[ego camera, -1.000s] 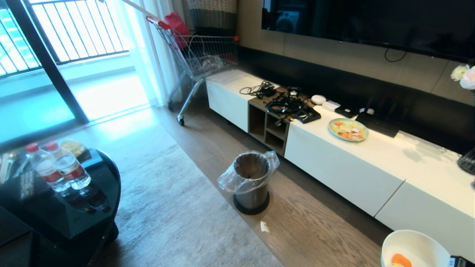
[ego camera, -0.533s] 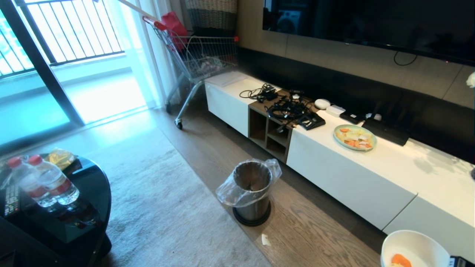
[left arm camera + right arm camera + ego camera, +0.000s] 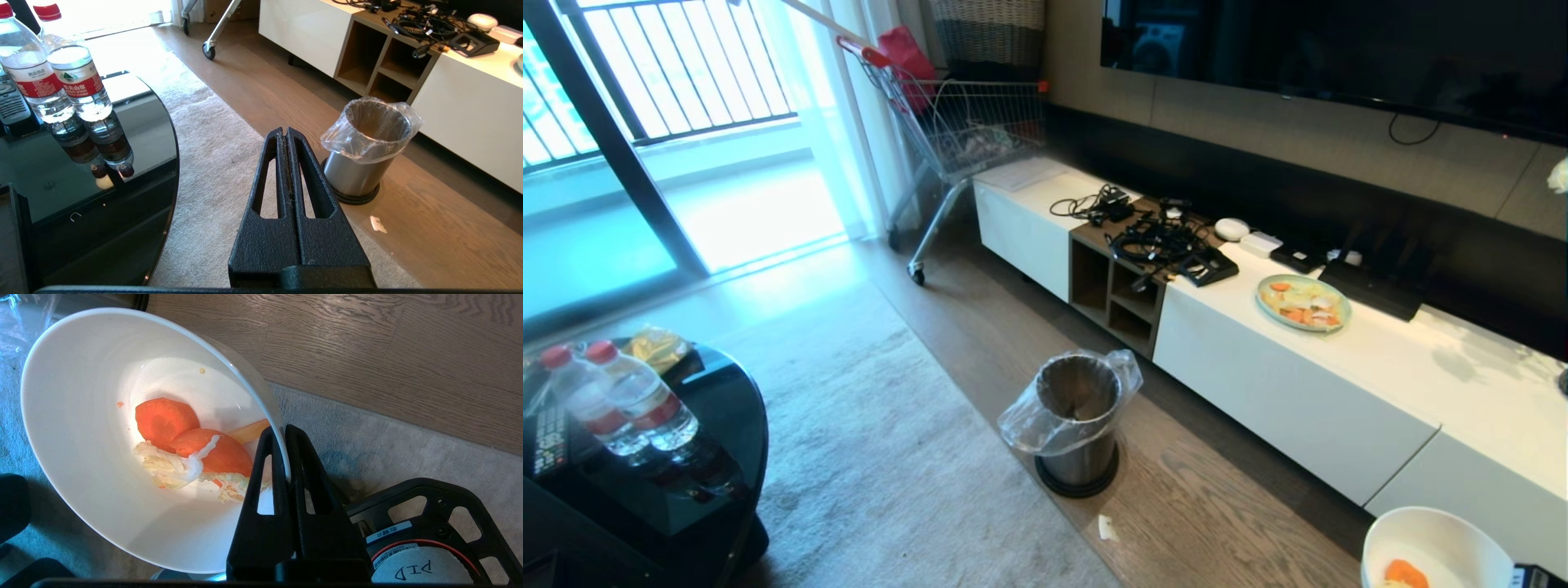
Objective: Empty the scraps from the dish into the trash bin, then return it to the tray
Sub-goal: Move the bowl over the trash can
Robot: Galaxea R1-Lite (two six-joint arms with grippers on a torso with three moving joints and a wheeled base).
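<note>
The dish, a white deep bowl, is held tilted above the rug and shows at the head view's lower right corner. My right gripper is shut on its rim, one finger inside and one outside. The scraps, orange slices and pale shreds, lie in its bottom. The trash bin, steel with a clear liner bag, stands on the wood floor to the dish's left, also in the left wrist view. My left gripper is shut and empty, hanging over the rug short of the bin. The tray is out of view.
A round black glass table with two water bottles stands at the left. A long white TV cabinet runs behind the bin, bearing a pale-green plate of food and cables. A shopping cart stands far back. A paper scrap lies on the floor.
The whole head view shifted early in the second, bringing the bin slightly lower and nearer in the picture, then held still. The dish stays gripped in the same corner.
</note>
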